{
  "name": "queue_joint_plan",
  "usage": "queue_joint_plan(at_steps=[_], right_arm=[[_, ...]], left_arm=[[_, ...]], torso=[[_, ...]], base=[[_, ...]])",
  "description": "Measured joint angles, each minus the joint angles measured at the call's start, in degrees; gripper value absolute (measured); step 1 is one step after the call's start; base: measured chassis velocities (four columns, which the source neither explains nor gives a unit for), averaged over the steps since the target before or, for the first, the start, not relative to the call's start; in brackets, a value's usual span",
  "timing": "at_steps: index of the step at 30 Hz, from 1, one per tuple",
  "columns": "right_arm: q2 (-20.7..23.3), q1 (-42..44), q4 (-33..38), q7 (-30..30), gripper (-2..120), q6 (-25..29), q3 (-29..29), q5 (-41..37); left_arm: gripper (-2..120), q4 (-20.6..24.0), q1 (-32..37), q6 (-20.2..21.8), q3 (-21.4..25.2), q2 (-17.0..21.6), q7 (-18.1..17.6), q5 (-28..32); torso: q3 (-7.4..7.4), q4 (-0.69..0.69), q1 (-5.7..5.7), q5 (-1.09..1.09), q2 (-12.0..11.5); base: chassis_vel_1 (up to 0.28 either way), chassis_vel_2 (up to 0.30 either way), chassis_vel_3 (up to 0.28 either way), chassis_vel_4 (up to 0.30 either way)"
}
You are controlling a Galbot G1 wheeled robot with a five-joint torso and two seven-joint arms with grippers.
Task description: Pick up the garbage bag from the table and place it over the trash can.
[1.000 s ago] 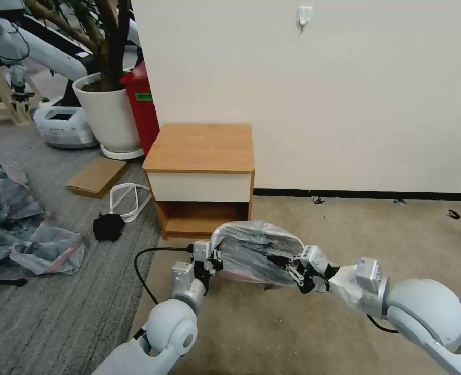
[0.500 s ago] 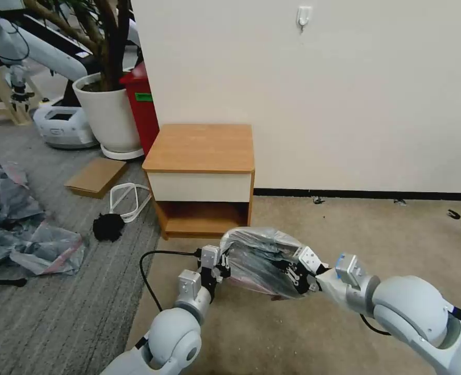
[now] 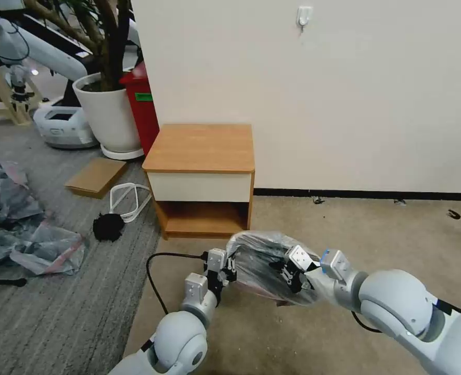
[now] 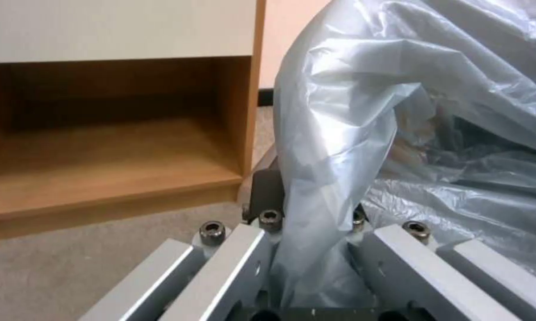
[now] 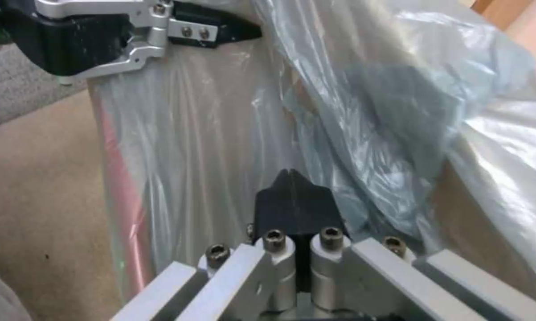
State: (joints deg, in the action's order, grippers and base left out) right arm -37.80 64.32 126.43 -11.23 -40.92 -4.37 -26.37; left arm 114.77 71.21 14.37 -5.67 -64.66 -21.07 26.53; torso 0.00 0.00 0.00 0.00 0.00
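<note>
The thin, crinkly, translucent grey garbage bag [image 3: 264, 260] with a pink-red rim band hangs stretched between both tools, low over the beige carpet [image 3: 345, 229] in front of the boxy wooden worktop [image 3: 202, 148]. The left tool [image 3: 229, 265] pinches one edge; the right tool [image 3: 292, 269] is shut, empty, against the opposite side.

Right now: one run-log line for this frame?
left gripper: shut on garbage bag | right gripper: shut, empty, against garbage bag | bag held by left gripper only in front of table | trash can: hidden

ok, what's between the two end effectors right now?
The garbage bag, stretched between left end effector and right end effector, only the left pinching it; clearest in the head view.
</note>
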Motion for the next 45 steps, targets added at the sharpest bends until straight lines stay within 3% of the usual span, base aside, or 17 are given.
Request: queue_joint_plan(at_steps=[19, 45], right_arm=[[-2.29, -8.92, -10.91, -5.23, 0, 0.21, 10.79, 9.49], [-6.42, -11.73, -18.65, -7.41, 0, 0.35, 15.09, 19.96]], left_arm=[[2, -0.09, -1.38, 0.14, -2.97, -0.46, -0.26, 0.27], [2, -0.39, -1.93, 0.48, -5.56, -1.83, -2.55, 2.45]], torso=[[0.00, 0.00, 0.00, 0.00, 0.00], [0.00, 0.00, 0.01, 0.00, 0.00]], base=[[0.000, 0.000, 0.000, 0.000], [0.000, 0.000, 0.000, 0.000]])
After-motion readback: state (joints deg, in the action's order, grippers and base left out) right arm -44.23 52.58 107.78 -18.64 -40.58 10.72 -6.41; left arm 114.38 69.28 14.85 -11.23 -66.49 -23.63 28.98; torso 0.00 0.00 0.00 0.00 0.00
